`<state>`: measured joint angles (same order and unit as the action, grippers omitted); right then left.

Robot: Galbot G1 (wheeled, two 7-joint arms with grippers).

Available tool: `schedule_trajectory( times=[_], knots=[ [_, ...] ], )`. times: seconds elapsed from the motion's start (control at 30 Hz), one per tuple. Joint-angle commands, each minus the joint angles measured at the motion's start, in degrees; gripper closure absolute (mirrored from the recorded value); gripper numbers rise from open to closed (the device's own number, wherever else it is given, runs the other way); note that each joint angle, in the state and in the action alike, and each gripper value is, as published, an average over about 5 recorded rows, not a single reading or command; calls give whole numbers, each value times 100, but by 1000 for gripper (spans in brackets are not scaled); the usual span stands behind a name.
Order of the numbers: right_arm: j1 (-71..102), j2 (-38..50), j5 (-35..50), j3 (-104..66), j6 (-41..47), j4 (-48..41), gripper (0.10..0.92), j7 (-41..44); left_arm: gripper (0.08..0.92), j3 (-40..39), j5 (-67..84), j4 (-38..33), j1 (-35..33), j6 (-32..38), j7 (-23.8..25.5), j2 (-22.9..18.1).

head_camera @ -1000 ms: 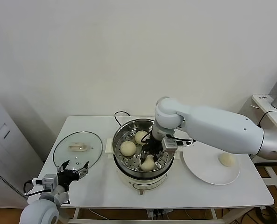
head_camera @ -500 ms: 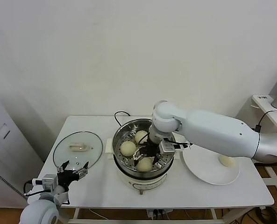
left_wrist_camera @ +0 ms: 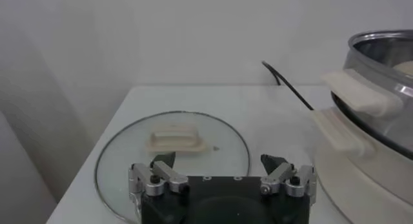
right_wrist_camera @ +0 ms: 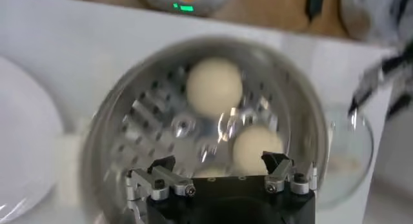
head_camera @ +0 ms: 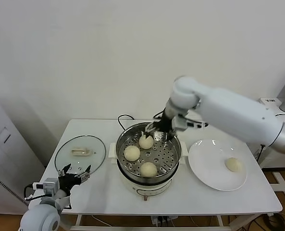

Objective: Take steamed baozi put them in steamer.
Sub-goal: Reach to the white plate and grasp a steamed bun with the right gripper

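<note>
The steel steamer stands mid-table with three steamed baozi on its perforated tray: one at the back, one at the left, one at the front. A further baozi lies on the white plate. My right gripper hangs open and empty over the steamer's far rim. In the right wrist view the gripper looks down on the steamer and two baozi. My left gripper is parked open at the table's front left.
A round glass lid lies flat left of the steamer, just ahead of the left gripper in the left wrist view, lid. A black cord runs behind the steamer. A white cabinet stands at the far left.
My right gripper opened and let go of the front baozi, which now rests on the tray. It then rose and drew back over the steamer's far rim. The left arm has not moved.
</note>
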<state>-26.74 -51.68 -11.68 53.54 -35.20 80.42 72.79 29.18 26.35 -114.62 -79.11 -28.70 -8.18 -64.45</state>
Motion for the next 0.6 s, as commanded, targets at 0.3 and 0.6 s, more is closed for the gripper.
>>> schedule_trajectory(
  times=[0.3,0.6],
  knots=[
    [-491,1393,1471,756,2209,-2292,203,722,177,-11,6,2,1,-17,-7,62],
    [191,1548,1511,808,2477,-2873,203,758,177,-7,6,-47,-38,-18,-8,48]
  ],
)
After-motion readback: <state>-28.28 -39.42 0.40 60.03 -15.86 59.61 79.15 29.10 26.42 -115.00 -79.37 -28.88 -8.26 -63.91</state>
